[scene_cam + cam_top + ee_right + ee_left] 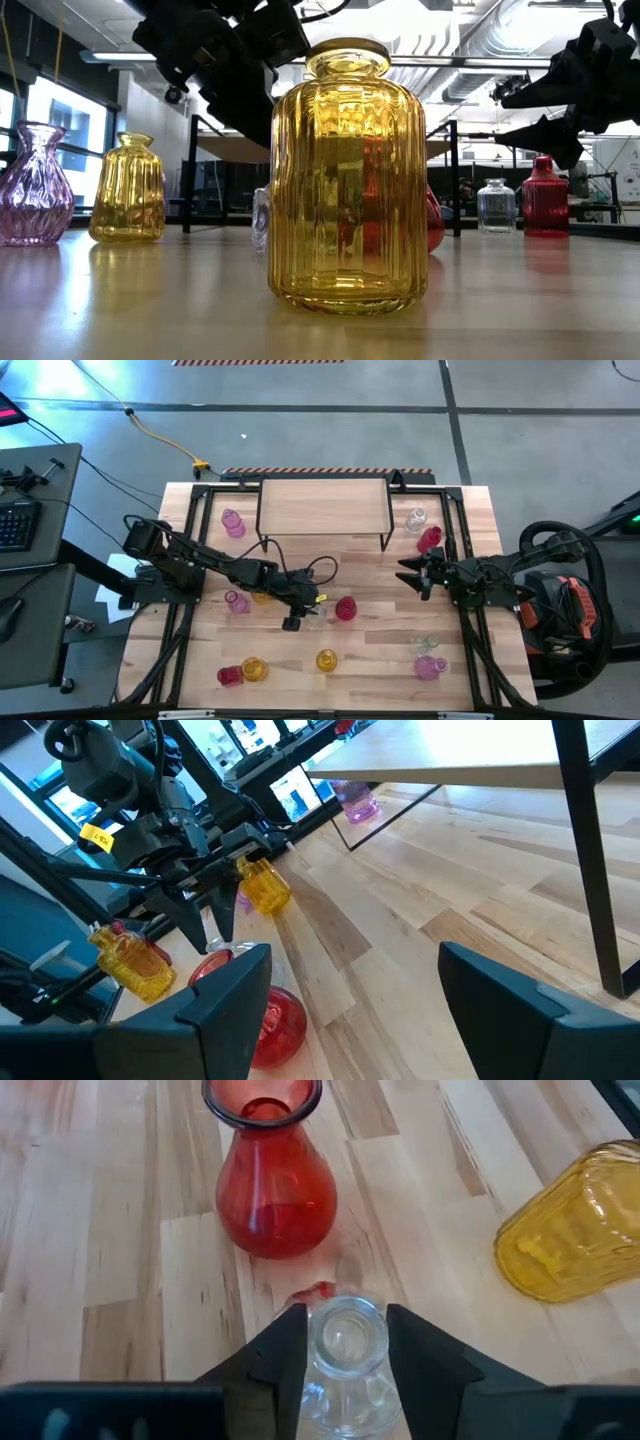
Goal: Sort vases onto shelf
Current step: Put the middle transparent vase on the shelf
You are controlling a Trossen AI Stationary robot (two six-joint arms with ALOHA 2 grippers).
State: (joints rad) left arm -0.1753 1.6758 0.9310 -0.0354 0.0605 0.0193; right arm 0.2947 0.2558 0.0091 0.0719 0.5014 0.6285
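I see the left claw point(345, 1355) closed around a clear vase point(345, 1345) — contact visible only at its wrist; right claw point(350, 1010) gapes empty.

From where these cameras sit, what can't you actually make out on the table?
- Left tool: the left wrist view shows its fingers around a clear vase, but the vase's base is cut off by the picture's bottom edge.
- Red vase: in the low view, mostly hidden behind the big amber vase.
- Shelf: the high view cannot show what lies under its top.
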